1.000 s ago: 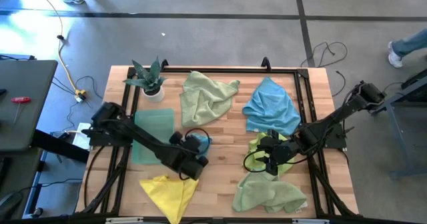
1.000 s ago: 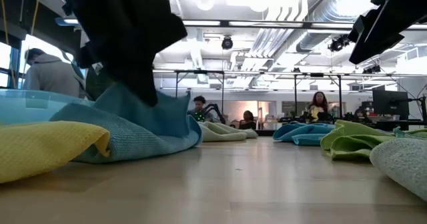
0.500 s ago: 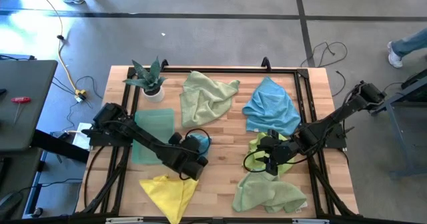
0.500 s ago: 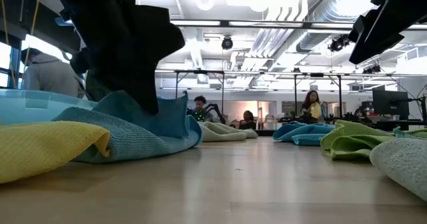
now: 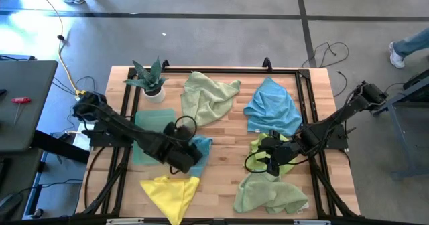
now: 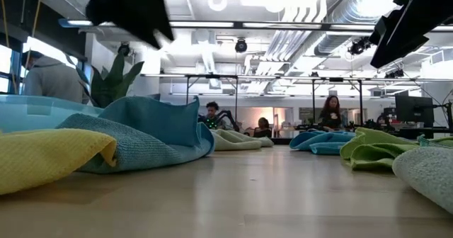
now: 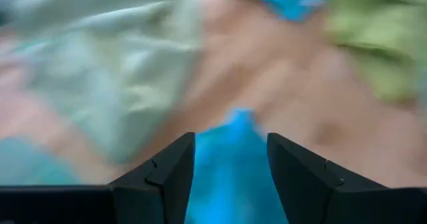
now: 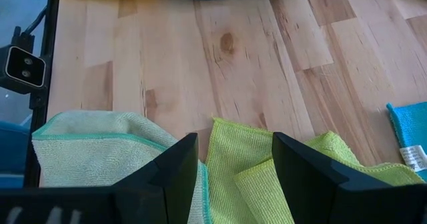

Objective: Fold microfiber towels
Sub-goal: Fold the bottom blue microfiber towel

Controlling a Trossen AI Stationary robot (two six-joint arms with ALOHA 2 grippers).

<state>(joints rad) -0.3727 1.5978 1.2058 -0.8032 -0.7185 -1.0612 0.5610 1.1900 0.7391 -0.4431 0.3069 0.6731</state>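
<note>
The left gripper (image 5: pixel 190 151) hung spread and empty above a small blue towel (image 5: pixel 200 144), left of centre in the high view, clear of it now. Right of centre, the right gripper (image 5: pixel 268 163) waited with its fingers apart over a lime towel (image 5: pixel 268 146), holding nothing. Its arm hid part of that towel. A yellow towel (image 5: pixel 169 190) ran off the bottom edge. Since the earlier frame, the left fingers had opened and lifted.

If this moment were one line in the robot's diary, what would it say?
left gripper: open, above teal towel, holding nothing | right gripper: open, over lime towel | other towels: unfolded
</note>
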